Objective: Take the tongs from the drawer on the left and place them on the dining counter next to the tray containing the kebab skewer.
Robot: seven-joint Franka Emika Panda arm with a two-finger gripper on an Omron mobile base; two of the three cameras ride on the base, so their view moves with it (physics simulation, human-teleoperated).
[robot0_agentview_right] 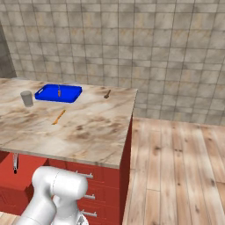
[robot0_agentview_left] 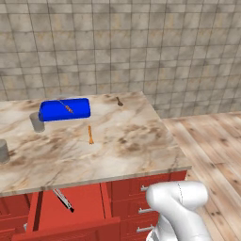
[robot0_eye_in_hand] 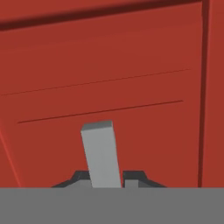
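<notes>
The red drawer (robot0_agentview_left: pixel 77 207) stands pulled out under the dining counter (robot0_agentview_left: pixel 127 146), and its interior (robot0_agentview_right: pixel 27 175) shows. The silver tongs (robot0_agentview_left: pixel 62 199) with a black end lie inside it, also visible as tongs (robot0_agentview_right: pixel 15 162) at the far left. In the hand view my gripper (robot0_eye_in_hand: pixel 107 177) is close to the red drawer front (robot0_eye_in_hand: pixel 131 65), with a dark fingertip on each side of the grey bar handle (robot0_eye_in_hand: pixel 100 148). The blue tray (robot0_agentview_left: pixel 81 110) holds the kebab skewer (robot0_agentview_left: pixel 66 107) at the counter's back left. From the right side, the tray (robot0_agentview_right: pixel 44 97) and the skewer (robot0_agentview_right: pixel 59 92) sit there too.
A small orange utensil (robot0_agentview_left: pixel 90 134) lies mid-counter and a brown wooden spoon (robot0_agentview_left: pixel 119 101) near the back edge. A grey cup (robot0_agentview_left: pixel 37 122) stands beside the tray, another cup (robot0_agentview_left: pixel 3 151) at the left edge. Closed red drawers (robot0_agentview_left: pixel 136 193) and wooden floor (robot0_agentview_right: pixel 176 167) lie to the right.
</notes>
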